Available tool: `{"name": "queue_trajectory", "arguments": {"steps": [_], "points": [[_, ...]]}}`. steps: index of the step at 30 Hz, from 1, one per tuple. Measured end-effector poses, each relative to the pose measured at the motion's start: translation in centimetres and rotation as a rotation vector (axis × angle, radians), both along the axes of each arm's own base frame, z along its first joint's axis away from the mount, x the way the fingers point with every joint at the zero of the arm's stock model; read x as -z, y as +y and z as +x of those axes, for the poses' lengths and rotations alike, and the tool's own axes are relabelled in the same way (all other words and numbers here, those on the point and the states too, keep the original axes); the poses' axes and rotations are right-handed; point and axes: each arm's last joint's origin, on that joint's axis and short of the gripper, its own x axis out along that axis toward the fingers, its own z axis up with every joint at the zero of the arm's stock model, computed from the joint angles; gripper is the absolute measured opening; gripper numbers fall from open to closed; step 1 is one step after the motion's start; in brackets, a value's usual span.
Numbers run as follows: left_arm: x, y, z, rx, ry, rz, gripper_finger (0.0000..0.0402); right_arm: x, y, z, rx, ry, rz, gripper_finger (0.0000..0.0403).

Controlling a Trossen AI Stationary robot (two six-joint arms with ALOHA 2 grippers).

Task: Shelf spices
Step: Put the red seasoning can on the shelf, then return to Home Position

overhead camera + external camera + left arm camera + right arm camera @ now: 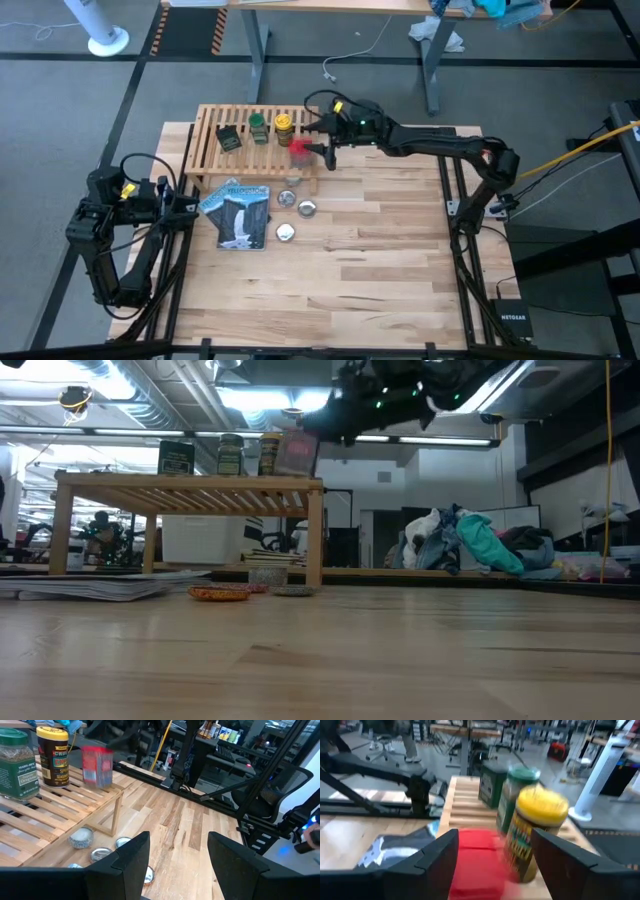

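Straddling the red tin (477, 862) on the shelf (215, 155), right end effector (318, 150) parted, left end effector (175, 855) open.

Shelf (208, 150): pale bamboo-coloured wood, parallel slats.
Black tin (230, 139): black with a light label.
Green-capped jar (258, 127): green lid, green label.
Yellow-capped jar (284, 125): yellow lid, dark label with yellow print.
Red tin (299, 151): red lid, pale label.
Packet (238, 213): blue and white.
Round tins (306, 208): silvery.
Tabletop (380, 260): light butcher-block wood.
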Motion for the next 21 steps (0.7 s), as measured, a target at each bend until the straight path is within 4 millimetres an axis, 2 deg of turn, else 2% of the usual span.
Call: {"name": "queue_trajectory", "arguments": {"steps": [8, 17, 21], "points": [[0.0, 0.0, 0.0, 0.000, 0.000, 0.000, 0.0194, -4.1, 1.0, -2.2, 0.017, -0.091, -0.048, 0.0254], [0.0, 0.0, 0.0, -0.002, -0.002, -0.009, 0.0194, -4.9, 1.2, -3.3, 0.080, -0.056, -0.047, 0.0254], [-0.2, 0.1, 0.0, -0.014, -0.016, -0.026, 0.0194, -6.2, 1.7, -4.6, 0.096, -0.053, -0.049, 0.0254]]}}
